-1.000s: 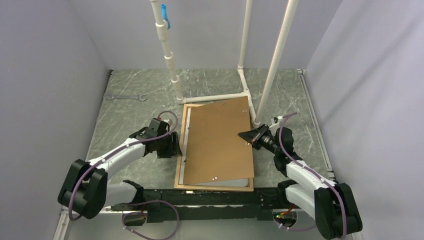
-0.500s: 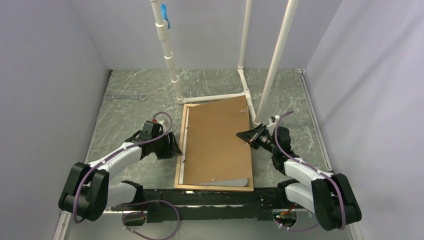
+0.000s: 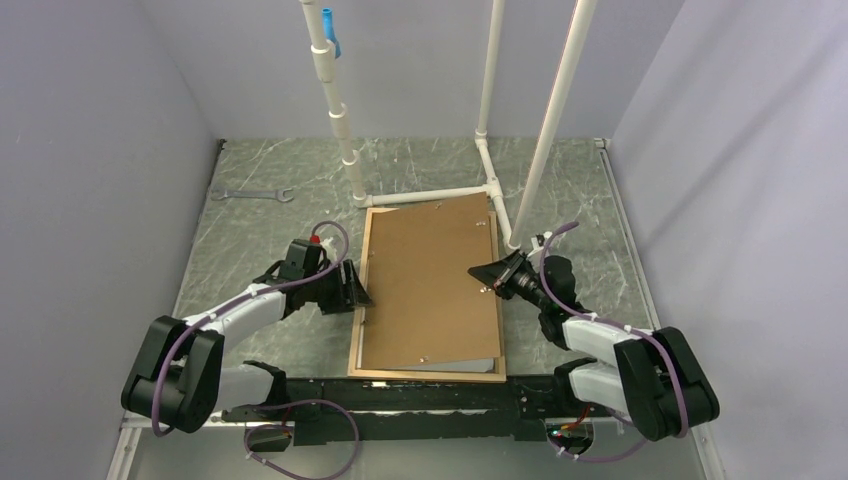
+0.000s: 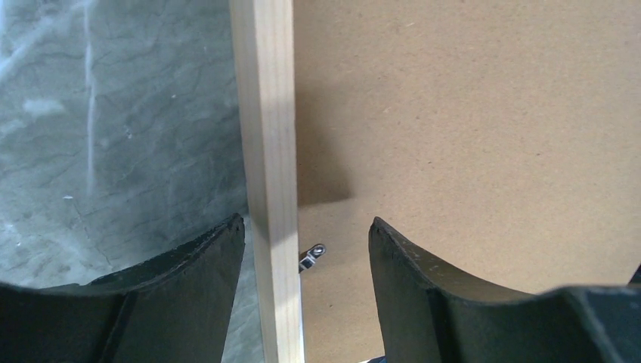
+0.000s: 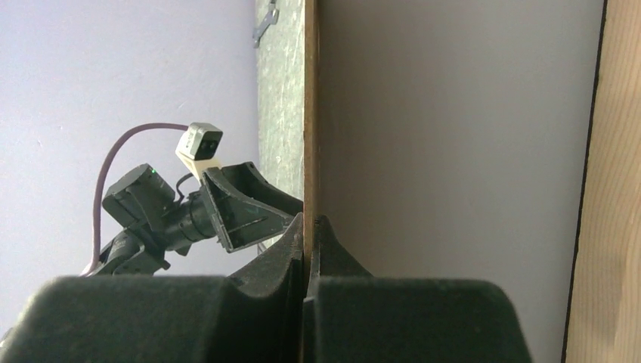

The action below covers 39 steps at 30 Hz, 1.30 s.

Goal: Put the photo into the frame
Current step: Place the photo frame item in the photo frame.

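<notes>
The frame (image 3: 425,376) of light wooden strips lies flat on the table. The brown backing panel (image 3: 430,280) lies over it, almost squared up. Only a grey sliver of the photo (image 3: 465,366) shows at the near edge; in the right wrist view its pale back (image 5: 453,151) shows under the panel. My right gripper (image 3: 480,272) is shut on the panel's right edge (image 5: 308,113), the gripper (image 5: 310,219) pinching it thin. My left gripper (image 3: 352,285) is open; in the left wrist view it (image 4: 306,223) straddles the frame's left strip (image 4: 264,113), next to a small metal tab (image 4: 314,253).
A white pipe structure (image 3: 440,193) stands just behind the frame, with uprights rising at the back. A wrench (image 3: 252,194) lies at the far left of the marbled table. Grey walls close in on both sides.
The backing panel has shifted slightly left over the frame. My left gripper has moved slightly right at the frame's left strip. My right gripper has shifted slightly left with the panel.
</notes>
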Motion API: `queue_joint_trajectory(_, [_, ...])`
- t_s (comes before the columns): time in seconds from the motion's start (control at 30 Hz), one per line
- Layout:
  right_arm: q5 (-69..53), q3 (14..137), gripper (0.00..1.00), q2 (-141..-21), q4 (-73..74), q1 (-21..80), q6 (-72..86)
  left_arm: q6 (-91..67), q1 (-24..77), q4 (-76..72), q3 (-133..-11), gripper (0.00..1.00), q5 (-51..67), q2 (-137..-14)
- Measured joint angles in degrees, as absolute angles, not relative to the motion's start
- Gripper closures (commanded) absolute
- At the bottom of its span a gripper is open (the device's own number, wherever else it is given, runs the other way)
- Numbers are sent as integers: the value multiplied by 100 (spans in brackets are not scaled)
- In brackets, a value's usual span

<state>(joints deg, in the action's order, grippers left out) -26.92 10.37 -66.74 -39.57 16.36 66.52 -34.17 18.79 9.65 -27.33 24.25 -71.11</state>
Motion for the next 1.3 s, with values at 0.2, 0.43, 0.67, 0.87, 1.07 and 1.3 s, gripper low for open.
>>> queue_joint_trajectory(0.2, [-2585,910,100,-6930,-4355,1750,6737,-3417,1879,757,-2731,34,2574,-7118])
queue_joint_trajectory(0.43, [-2296,661,100,-7008,-4698,1942,6847,-3420,1850,657,-2696,34,2611,-7159])
queue_joint_trajectory(0.67, [-2200,666,87,-7022,-4609,1986,6764,-3413,1839,652,-2685,34,2609,-7159])
queue_joint_trajectory(0.87, [-2093,1109,60,-7063,-3570,2043,6219,-3409,1828,670,-2685,34,2569,-7159])
queue_joint_trajectory(1.07, [-1940,1496,38,-7048,-2204,2191,5710,-3385,1831,676,-2683,34,2565,-7159])
queue_joint_trajectory(1.3, [-1671,2060,14,-6930,-1009,2368,5293,-3367,1831,714,-2683,34,2567,-7159])
